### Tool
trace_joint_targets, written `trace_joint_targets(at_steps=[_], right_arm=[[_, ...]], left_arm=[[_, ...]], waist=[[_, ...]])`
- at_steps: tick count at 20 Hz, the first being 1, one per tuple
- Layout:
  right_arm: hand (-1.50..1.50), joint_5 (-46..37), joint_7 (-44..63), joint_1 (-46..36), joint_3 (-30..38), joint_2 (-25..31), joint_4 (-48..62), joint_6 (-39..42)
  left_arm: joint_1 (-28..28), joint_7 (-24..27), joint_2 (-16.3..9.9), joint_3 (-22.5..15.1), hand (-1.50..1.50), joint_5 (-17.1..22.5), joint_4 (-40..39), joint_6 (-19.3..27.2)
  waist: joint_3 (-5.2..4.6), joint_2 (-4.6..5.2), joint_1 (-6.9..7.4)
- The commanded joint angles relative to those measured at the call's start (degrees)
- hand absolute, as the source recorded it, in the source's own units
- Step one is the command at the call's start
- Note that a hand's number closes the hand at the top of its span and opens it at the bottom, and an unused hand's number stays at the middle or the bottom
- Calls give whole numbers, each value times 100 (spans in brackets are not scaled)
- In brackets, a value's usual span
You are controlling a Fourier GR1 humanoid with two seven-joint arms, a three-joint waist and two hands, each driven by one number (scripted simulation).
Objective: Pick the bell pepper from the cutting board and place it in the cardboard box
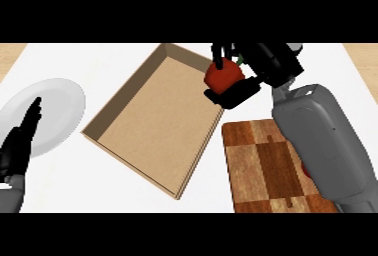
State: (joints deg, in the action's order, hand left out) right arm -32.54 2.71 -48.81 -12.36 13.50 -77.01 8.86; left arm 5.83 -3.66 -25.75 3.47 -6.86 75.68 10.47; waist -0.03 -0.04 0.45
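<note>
Head view. Right hand (247,75) at about 1 o'clock, fingers curled round the red bell pepper (221,75); pepper is off the cutting board (269,167) and sits over the cardboard box (159,117) at its right wall, near the far corner.

Risk, as I judge it: pepper lies right on the wall line. A release here could land it on the rim and tip it outward onto the counter (96,192), toward the board at 5 o'clock. Fingers or forearm could also catch the wall when lowering.

Room: box floor is open toward 9 o'clock from the pepper, plenty to shift inward. Left hand (18,147) rests at 8 o'clock, fingers straight, over the white plate (63,107), well apart from the box.
</note>
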Motion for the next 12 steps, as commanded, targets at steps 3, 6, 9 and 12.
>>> trace_joint_targets(at_steps=[3, 6, 9, 12], right_arm=[[150, 15, 650, -1009, 161, -1031, 1077, -119], [150, 101, 676, -1236, -88, -1322, 1976, -833], [150, 326, 728, -2115, 142, -1336, 2781, -778], [150, 751, 631, -2272, -401, -1343, 3434, -1378]], left_arm=[[156, 29, 8, 54, 0, -73, -85, -85], [311, -16, 213, -106, 0, -206, -171, 24], [127, 17, 122, 10, 0, -117, 3, -114], [337, -28, 288, -124, 0, -313, -106, 40]], waist=[[-1, 23, 63], [-3, 62, 154], [-4, 57, 213], [-5, 74, 285]])
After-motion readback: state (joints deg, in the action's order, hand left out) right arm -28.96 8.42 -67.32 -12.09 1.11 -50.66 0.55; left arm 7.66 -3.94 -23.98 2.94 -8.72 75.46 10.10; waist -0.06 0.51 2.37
